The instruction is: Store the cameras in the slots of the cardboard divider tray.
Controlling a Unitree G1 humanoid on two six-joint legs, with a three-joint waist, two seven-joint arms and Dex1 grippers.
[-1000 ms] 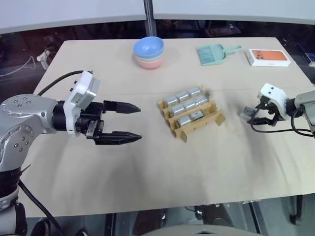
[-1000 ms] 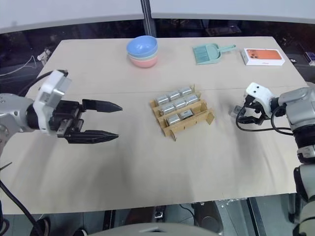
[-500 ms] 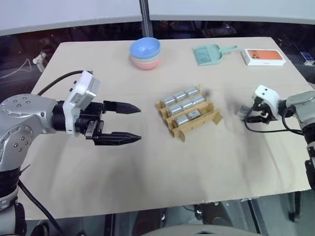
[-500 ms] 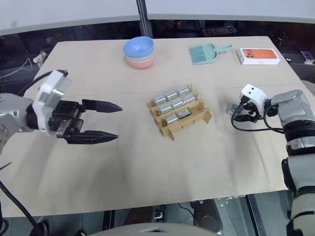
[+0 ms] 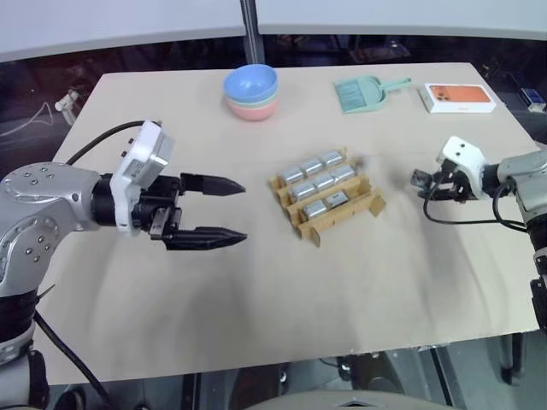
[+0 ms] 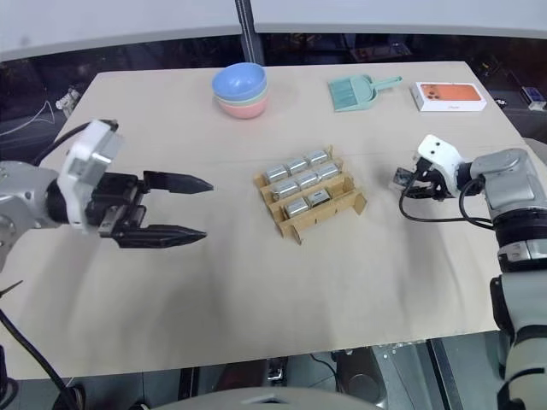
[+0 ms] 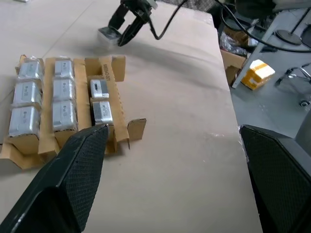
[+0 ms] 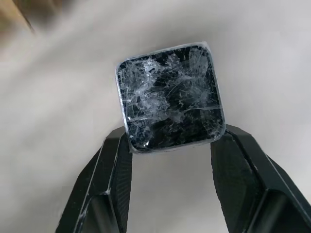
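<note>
The cardboard divider tray (image 5: 373, 205) sits mid-table with several silver-grey cameras (image 5: 314, 168) in its slots. To its right, my right gripper (image 5: 422, 183) is shut on one more camera (image 6: 402, 178), held low over the table and apart from the tray. In the right wrist view, this camera (image 8: 170, 99) shows a dark, plastic-wrapped face, with a black finger on each of its two sides. My left gripper (image 5: 244, 210) hovers open and holds nothing, left of the tray and pointing at it. The left wrist view looks over the tray (image 7: 108, 68) to the held camera (image 7: 107, 35).
Along the far edge stand stacked pastel bowls (image 5: 252, 90), a teal dustpan (image 5: 367, 92) and a white-and-orange flat box (image 5: 460, 97). Bare tabletop lies between the tray and each gripper, and in front of the tray.
My right gripper has shut on the camera and carried it a little towards the tray. The left gripper has stayed still and open.
</note>
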